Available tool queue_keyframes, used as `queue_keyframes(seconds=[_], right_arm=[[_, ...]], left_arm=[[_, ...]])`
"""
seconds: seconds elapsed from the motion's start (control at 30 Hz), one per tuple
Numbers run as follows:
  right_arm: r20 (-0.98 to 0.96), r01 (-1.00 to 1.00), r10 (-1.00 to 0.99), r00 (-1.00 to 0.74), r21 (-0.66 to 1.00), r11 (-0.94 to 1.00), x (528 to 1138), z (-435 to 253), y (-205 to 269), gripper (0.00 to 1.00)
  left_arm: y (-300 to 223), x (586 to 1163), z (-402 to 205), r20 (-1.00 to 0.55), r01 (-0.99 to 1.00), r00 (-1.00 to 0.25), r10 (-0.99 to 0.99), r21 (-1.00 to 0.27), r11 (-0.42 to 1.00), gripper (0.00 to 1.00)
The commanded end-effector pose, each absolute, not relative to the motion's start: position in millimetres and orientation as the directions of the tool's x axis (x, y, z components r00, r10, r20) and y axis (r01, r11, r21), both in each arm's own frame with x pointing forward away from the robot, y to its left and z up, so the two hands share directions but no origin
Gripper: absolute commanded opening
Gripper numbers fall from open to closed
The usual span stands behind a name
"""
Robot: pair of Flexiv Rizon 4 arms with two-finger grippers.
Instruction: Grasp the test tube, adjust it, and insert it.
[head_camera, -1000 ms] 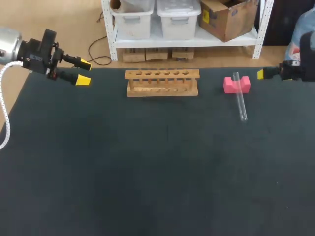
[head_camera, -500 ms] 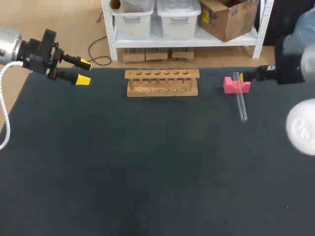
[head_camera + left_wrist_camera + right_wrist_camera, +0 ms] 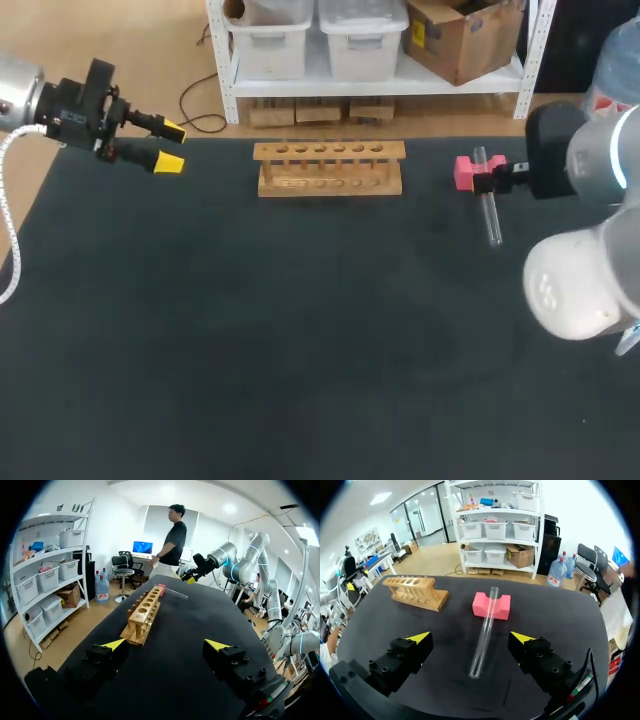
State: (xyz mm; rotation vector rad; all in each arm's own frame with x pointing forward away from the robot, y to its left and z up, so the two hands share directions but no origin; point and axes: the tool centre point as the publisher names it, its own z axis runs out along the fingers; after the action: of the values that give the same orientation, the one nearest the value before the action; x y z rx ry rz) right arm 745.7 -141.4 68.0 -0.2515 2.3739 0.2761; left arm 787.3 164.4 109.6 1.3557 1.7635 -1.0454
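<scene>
Pink block [image 3: 466, 173], tan rack [image 3: 330, 168] (table [image 3: 300, 330] is black).

overhead plus two wrists
head looks down from behind; wrist cameras face inward, low over the table [image 3: 200, 350], all sharing the rack [image 3: 330, 168].

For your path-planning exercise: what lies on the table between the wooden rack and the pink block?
Nothing: the head view shows only bare table between wooden rack and pink block.

No legible text, labels, numbers or signs in any view.
</scene>
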Motion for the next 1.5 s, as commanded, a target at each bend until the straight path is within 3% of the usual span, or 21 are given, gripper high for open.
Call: queue_keyframes(seconds=[0.03,0.73,1.5], right_arm=[[-0.683,0.037,-0.115,-0.722,-0.203,0.978,750,56,-136,1.0],[-0.649,-0.049,-0.169,-0.742,-0.199,0.979,779,8,-143,1.0],[-0.673,-0.089,-0.085,-0.735,-0.029,0.996,796,-11,-148,1.0]], left_arm=[[165,788,109,-0.871,0.972,-0.233,0.433,-0.192,0.137,1.0],[165,788,109,-0.871,0.972,-0.233,0.433,-0.192,0.137,1.0],[165,788,109,-0.871,0.972,-0.233,0.433,-0.192,0.137,1.0]])
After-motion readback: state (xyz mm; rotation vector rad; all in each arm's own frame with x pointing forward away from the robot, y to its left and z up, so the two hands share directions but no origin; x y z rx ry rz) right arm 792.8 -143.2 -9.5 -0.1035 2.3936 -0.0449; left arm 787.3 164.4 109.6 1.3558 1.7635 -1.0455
